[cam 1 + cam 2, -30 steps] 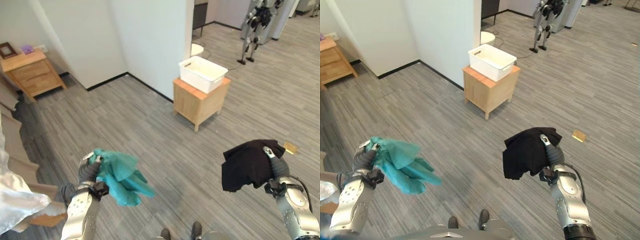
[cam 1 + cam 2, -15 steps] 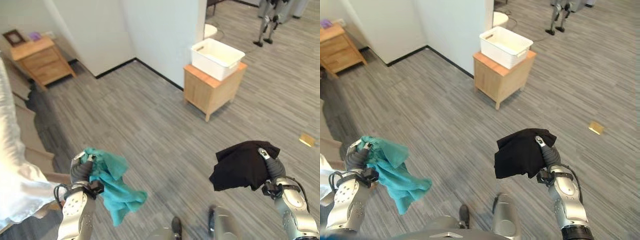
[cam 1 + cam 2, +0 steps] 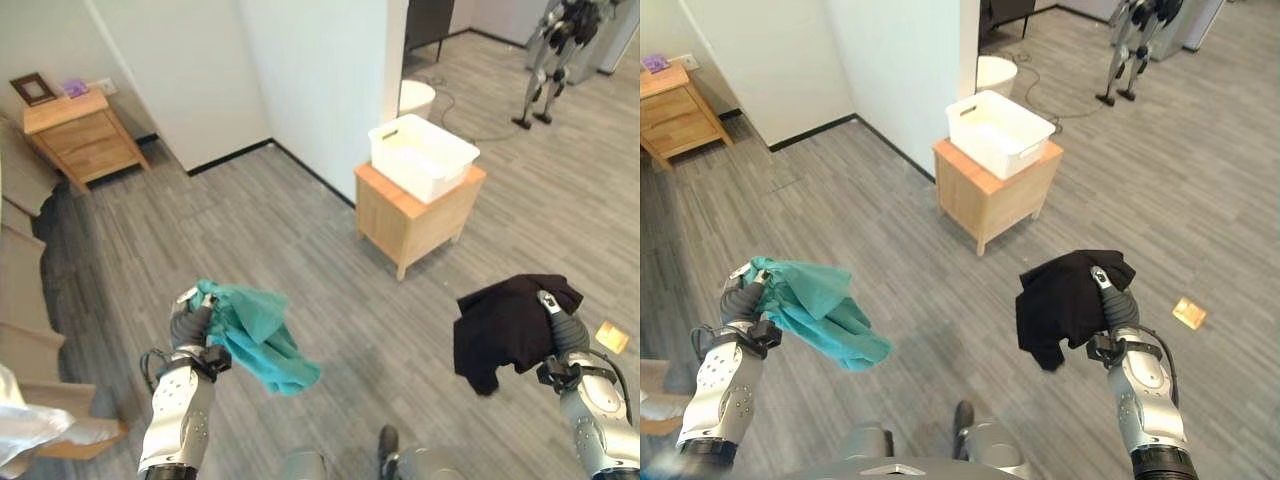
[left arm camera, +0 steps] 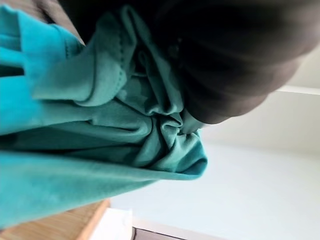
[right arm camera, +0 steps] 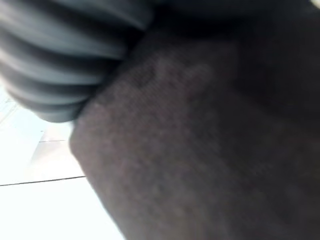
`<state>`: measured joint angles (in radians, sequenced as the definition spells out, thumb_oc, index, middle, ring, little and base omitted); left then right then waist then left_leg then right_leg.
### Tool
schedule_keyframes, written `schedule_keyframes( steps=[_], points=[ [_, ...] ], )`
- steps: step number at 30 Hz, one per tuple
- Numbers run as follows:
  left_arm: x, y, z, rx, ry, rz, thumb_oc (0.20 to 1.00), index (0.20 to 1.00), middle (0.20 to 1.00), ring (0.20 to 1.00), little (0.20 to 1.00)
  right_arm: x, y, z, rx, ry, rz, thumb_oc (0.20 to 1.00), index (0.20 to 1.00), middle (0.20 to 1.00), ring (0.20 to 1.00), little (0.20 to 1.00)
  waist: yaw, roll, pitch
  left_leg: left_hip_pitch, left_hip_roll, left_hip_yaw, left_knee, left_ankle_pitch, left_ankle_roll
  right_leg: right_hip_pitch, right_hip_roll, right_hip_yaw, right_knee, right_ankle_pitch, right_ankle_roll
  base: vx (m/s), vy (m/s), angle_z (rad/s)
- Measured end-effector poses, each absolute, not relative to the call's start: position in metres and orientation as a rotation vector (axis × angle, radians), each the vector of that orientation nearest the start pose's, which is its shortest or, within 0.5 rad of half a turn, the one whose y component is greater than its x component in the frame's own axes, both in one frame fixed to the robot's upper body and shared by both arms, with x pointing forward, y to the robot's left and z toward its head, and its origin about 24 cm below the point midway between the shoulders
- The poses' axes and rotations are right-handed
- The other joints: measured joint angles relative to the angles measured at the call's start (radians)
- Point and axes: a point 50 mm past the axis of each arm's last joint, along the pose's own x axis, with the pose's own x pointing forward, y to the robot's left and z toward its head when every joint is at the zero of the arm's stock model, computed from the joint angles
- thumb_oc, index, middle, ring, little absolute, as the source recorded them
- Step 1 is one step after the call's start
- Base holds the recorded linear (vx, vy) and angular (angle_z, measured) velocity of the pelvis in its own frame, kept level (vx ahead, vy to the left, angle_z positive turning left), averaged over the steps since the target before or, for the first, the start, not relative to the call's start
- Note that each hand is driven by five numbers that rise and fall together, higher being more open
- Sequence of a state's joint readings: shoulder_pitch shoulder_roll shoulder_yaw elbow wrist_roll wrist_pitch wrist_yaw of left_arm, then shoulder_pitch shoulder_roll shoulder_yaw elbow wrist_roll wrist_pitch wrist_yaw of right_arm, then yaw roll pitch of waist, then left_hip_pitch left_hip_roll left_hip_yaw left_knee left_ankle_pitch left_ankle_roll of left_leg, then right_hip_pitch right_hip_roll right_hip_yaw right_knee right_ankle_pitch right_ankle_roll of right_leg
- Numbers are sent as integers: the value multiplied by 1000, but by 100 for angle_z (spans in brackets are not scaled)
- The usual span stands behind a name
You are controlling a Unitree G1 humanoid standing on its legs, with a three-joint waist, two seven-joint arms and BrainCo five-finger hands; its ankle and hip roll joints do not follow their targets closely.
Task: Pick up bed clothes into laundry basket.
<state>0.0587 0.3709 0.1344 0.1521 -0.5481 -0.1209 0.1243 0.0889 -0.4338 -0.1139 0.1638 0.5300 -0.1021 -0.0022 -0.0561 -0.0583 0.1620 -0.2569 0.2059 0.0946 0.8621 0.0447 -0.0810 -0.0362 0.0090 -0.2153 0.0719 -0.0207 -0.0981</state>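
Since a second ago: both cloths still hang from my fists and swing differently, and my whole view has shifted, so the camera moved with me. Item one, crumpled teal fabric garment point(image 3: 258, 336): clenched in my left hand point(image 3: 190, 326), fingers curled round a bunched fold, the rest trailing down over the grey plank floor point(image 3: 300, 250). Item two, black cloth garment point(image 3: 510, 322): draped over and gripped by my right hand point(image 3: 556, 328), a loose tail dangling below. Item three, white rectangular plastic laundry basket point(image 3: 422, 157): resting on a small light-wood cabinet point(image 3: 415, 213) beside the white wall corner point(image 3: 320, 90), well apart from both hands, ahead of me. Also noted: wooden nightstand point(image 3: 72, 135) far left; small yellow object point(image 3: 610, 336) on the floor by my right side. Status, as I judge it: carrying stage, nothing deposited. Risks: a dangling tail could slip free of a loose pinch while walking, or catch the basket rim and hang outside on release.
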Motion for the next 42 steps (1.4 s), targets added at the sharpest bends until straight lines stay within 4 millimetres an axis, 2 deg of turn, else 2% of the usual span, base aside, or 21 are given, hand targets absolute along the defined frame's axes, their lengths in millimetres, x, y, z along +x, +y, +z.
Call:
schedule_keyframes(
  steps=[1,2,5,8,11,14,18,20,21,22,24,27,30,31,32,35,37,38,39,40,42],
  points=[
    [239,265,36,-173,11,307,200,200,200,200,200,228,-279,32,89,64,-238,200,200,200,200,200,3,-11,3,-12,42,110,-70,-19,5,28,4,-8,-24,19,-16,375,-7,17],
    [240,261,36,-173,12,291,200,200,200,200,200,233,-277,35,103,49,-234,200,200,200,200,200,7,-9,8,-35,38,118,-155,-24,-2,47,8,-2,-34,-1,2,377,-9,9],
    [240,252,32,-183,29,263,200,200,200,200,200,235,-269,37,153,33,-214,200,200,200,200,200,8,-2,15,-20,-6,108,-457,-24,-12,105,23,-6,-87,10,4,256,16,-10],
    [238,248,26,-187,51,245,200,200,200,200,200,235,-257,33,153,56,-153,200,200,200,200,200,21,17,23,-28,-85,106,-746,-6,12,182,63,33,-153,-15,39,432,37,-30],
    [236,250,23,-189,62,254,200,200,200,200,200,236,-252,30,137,71,-114,200,200,200,200,200,61,23,31,-17,-170,3,-883,20,44,224,90,104,-170,-40,51,424,30,-61],
    [233,253,21,-187,71,269,200,200,200,200,200,235,-253,30,121,73,-114,200,200,200,200,200,64,14,44,-19,-225,-10,-890,56,70,275,96,121,-170,-55,57,322,61,-53],
    [232,254,21,-188,72,273,200,200,200,200,200,229,-258,27,117,84,-137,200,200,200,200,200,61,16,43,-6,-229,86,-852,67,97,343,95,164,-170,-85,102,299,133,-46],
    [232,257,22,-190,66,287,200,200,200,200,200,229,-260,28,113,82,-142,200,200,200,200,200,60,27,38,17,-232,88,-863,68,105,369,103,189,-169,-102,128,297,166,-46],
    [232,258,22,-190,65,292,200,200,200,200,200,226,-262,28,111,84,-150,200,200,200,200,200,58,40,30,37,-222,83,-870,82,151,396,109,201,-169,-120,150,418,269,-30],
    [233,259,21,-194,67,302,200,200,200,200,200,224,-261,24,120,97,-158,200,200,200,200,200,52,20,21,42,-237,94,-840,99,175,415,88,211,-164,-138,151,395,270,-33],
    [236,255,26,-202,44,290,200,200,200,200,200,224,-260,27,85,90,-139,200,200,200,200,200,60,15,14,147,-276,105,-883,42,237,320,10,190,124,-212,175,372,282,-42],
    [250,251,40,-201,-7,264,200,200,200,200,200,225,-258,39,44,49,-115,200,200,200,200,200,43,23,19,198,-317,74,-904,25,240,117,-81,159,590,-233,201,130,136,20],
    [258,251,50,-190,-42,249,200,200,200,200,200,227,-256,41,32,37,-103,200,200,200,200,200,34,34,30,246,-319,50,-906,1,259,-16,-116,189,680,-240,213,272,100,32],
    [258,252,51,-186,-46,248,200,200,200,200,200,228,-257,44,22,29,-102,200,200,200,200,200,24,61,54,284,-303,7,-909,-44,256,-112,-146,164,615,-254,191,318,10,31],
    [258,252,51,-185,-46,248,200,200,200,200,200,229,-258,45,15,30,-100,200,200,200,200,200,25,83,65,299,-290,2,-912,-34,236,-152,-154,147,521,-244,193,169,-23,41],
    [252,257,48,-174,-33,260,200,200,200,200,200,225,-261,39,10,67,-109,200,200,200,200,200,16,69,65,342,-290,-13,-922,-49,206,-205,-158,189,309,-160,212,238,-47,43],
    [250,260,42,-165,-4,268,200,200,200,200,200,222,-272,38,-59,95,-124,200,200,200,200,200,-12,51,60,360,-281,-113,-920,-68,181,-166,-67,397,110,-89,239,183,-79,107],
    [251,259,43,-158,-5,254,200,200,200,200,200,220,-279,38,-80,104,-146,200,200,200,200,200,-36,36,59,367,-285,-144,-925,-65,175,-143,-57,418,70,-54,238,148,-91,119],
    [246,261,41,-145,5,251,200,200,200,200,200,216,-292,43,-117,102,-188,200,200,200,200,200,-19,-13,38,396,-307,-158,-939,-70,163,-105,-68,371,-5,67,206,136,-87,92],
    [242,262,36,-156,20,268,200,200,200,200,200,217,-299,47,-129,84,-213,200,200,200,200,200,-13,-20,29,404,-309,-161,-934,-86,149,-75,-76,369,-39,137,212,127,-91,43],
    [235,261,29,-162,45,261,200,200,200,200,200,228,-314,67,-206,43,-223,200,200,200,200,200,-13,3,22,403,-280,-158,-932,-100,124,-12,-60,330,-137,174,191,69,-75,33]
  ],
)
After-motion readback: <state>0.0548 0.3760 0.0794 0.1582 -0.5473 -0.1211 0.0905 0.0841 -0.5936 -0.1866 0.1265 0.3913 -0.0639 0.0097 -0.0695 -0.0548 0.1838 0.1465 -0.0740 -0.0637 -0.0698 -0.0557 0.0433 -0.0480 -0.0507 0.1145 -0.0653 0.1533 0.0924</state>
